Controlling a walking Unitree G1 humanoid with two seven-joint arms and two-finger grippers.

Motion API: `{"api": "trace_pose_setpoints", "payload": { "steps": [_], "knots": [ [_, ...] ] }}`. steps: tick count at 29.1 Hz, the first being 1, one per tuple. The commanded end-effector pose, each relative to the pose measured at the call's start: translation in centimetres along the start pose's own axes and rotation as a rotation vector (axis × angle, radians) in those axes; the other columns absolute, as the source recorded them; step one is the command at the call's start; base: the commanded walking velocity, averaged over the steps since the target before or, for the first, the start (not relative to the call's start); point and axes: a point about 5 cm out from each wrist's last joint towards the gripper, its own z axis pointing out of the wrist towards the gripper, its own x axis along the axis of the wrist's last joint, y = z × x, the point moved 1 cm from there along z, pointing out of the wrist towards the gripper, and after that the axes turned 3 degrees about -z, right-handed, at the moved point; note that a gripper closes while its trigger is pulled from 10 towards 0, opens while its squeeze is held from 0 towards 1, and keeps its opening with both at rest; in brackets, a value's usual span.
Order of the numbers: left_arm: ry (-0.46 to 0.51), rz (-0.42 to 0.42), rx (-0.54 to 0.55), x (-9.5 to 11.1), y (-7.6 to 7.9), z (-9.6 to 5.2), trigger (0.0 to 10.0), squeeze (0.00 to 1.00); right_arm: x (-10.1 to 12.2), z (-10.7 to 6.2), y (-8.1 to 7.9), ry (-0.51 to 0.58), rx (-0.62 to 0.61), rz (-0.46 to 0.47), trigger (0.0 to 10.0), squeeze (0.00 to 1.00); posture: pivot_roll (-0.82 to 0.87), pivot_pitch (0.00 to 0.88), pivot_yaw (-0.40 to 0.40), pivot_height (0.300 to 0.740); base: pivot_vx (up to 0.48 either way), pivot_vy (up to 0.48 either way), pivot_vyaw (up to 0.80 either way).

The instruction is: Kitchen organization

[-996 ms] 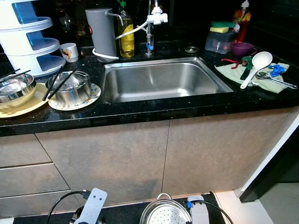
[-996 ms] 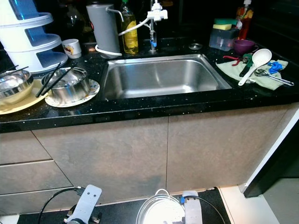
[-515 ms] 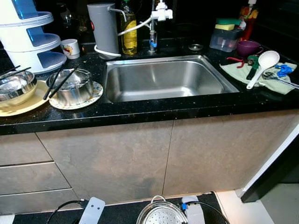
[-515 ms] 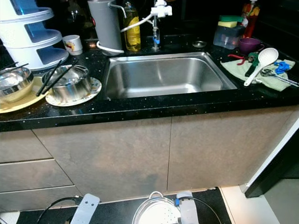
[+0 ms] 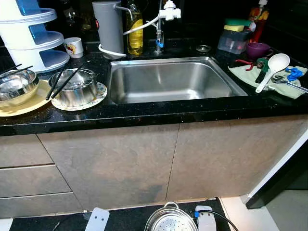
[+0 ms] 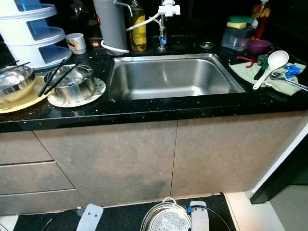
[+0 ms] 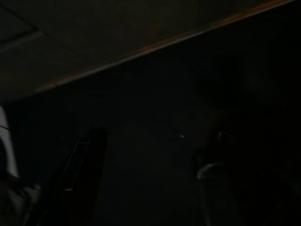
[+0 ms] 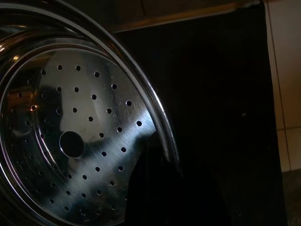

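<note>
1. While low before the cabinet, right gripper (image 8: 155,155) pinching the perforated steamer insert (image 5: 171,223) by its rim.
2. Left gripper (image 7: 146,179) spread, idle.
3. Left to do: sink (image 5: 168,81) empty, bowls (image 5: 77,88) unsorted.

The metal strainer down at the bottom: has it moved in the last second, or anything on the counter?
The strainer stays low in the right gripper, well below the counter. The view has shifted slightly; that is the camera. The bowls and sink lie unchanged.
</note>
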Motion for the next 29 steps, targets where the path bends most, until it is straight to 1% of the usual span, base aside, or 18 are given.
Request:
{"api": "trace_pose_setpoints", "payload": {
  "steps": [1, 3, 4, 5, 7, 8, 10, 12, 13, 19, 20, 21, 23, 24, 26, 29],
  "knots": [
    [-0.012, -0.056, 0.004, -0.7, -0.1, -0.4, 10.0, 0.00, -2.2, -0.4, 1.1, -0.086, -0.046, 0.022, 10.0, 0.00, -0.05, 0.142, -0.050, 0.740, 0.000, 0.000, 0.00],
    [0.009, -0.015, 0.021, -0.6, -0.3, -0.4, 10.0, 0.00, -2.3, -0.4, 1.5, -0.089, -0.082, 0.095, 10.0, 0.00, -0.04, 0.131, -0.057, 0.740, 0.000, 0.000, 0.00],
    [0.016, 0.004, 0.027, -0.6, -0.4, -0.4, 10.0, 0.00, -2.3, -0.4, 1.7, -0.087, -0.094, 0.113, 10.0, 0.00, -0.04, 0.131, -0.057, 0.740, 0.000, 0.000, 0.00],
    [0.016, -0.001, 0.033, -0.6, -0.4, -0.5, 10.0, 0.00, -2.1, -0.5, 2.1, -0.069, -0.123, 0.156, 10.0, 0.00, -0.05, 0.127, -0.061, 0.740, 0.000, 0.000, 0.00],
    [0.013, -0.019, 0.038, -0.6, -0.5, -0.5, 10.0, 0.00, -1.8, -0.5, 2.5, -0.048, -0.155, 0.199, 10.0, 0.00, -0.05, 0.127, -0.061, 0.740, 0.000, 0.000, 0.00],
    [0.012, -0.027, 0.045, -0.6, -0.6, -0.5, 10.0, 0.00, -1.4, -0.5, 3.1, -0.018, -0.198, 0.282, 10.0, 0.00, -0.05, 0.126, -0.066, 0.740, 0.000, 0.000, 0.00],
    [0.011, -0.024, 0.046, -0.6, -0.6, -0.5, 10.0, 0.00, -1.2, -0.5, 3.3, -0.007, -0.213, 0.297, 10.0, 0.00, -0.05, 0.126, -0.066, 0.740, 0.000, 0.000, 0.00],
    [0.009, -0.019, 0.046, -0.6, -0.6, -0.4, 10.0, 0.00, -1.0, -0.5, 3.5, 0.002, -0.221, 0.297, 10.0, 0.00, -0.05, 0.128, -0.066, 0.740, 0.000, 0.000, 0.00],
    [0.011, -0.010, 0.039, -0.5, -0.6, -0.4, 10.0, 0.00, -0.8, -0.5, 3.7, 0.008, -0.218, 0.265, 10.0, 0.00, -0.05, 0.134, -0.068, 0.740, 0.000, 0.000, 0.00],
    [0.007, 0.005, 0.015, -0.3, -0.2, -0.3, 10.0, 0.00, -0.9, -0.4, 3.3, -0.015, -0.176, 0.219, 10.0, 0.00, -0.05, 0.137, -0.067, 0.740, 0.000, 0.000, 0.00],
    [0.002, 0.020, 0.002, -0.3, 0.0, -0.2, 10.0, 0.00, -1.3, -0.4, 2.7, -0.043, -0.147, 0.206, 10.0, 0.00, -0.05, 0.137, -0.064, 0.740, 0.000, 0.000, 0.00],
    [0.002, 0.020, 0.002, -0.3, 0.0, -0.2, 10.0, 0.00, -1.3, -0.4, 2.7, -0.043, -0.147, 0.206, 10.0, 0.00, -0.05, 0.137, -0.064, 0.740, 0.000, 0.000, 0.00],
    [0.002, 0.043, -0.011, -0.3, 0.2, -0.2, 10.0, 0.00, -1.7, -0.3, 2.0, -0.071, -0.103, 0.184, 10.0, 0.00, -0.05, 0.137, -0.060, 0.740, 0.000, 0.000, 0.00],
    [0.000, 0.066, -0.022, -0.3, 0.3, -0.2, 10.0, 0.00, -1.9, -0.3, 1.2, -0.085, -0.051, 0.157, 10.0, 0.00, -0.05, 0.137, -0.059, 0.740, 0.000, 0.000, 0.00],
    [0.003, 0.084, -0.046, -0.3, 0.5, -0.2, 10.0, 0.00, -2.5, -0.4, -0.3, -0.112, 0.045, 0.111, 10.0, 0.00, -0.05, 0.134, -0.058, 0.740, 0.000, 0.000, 0.00],
    [0.002, 0.071, -0.039, -0.2, 0.4, -0.1, 10.0, 0.00, -3.0, -0.5, -0.7, -0.138, 0.058, 0.094, 10.0, 0.00, -0.05, 0.132, -0.057, 0.740, 0.000, 0.000, 0.00]
  ]
}}
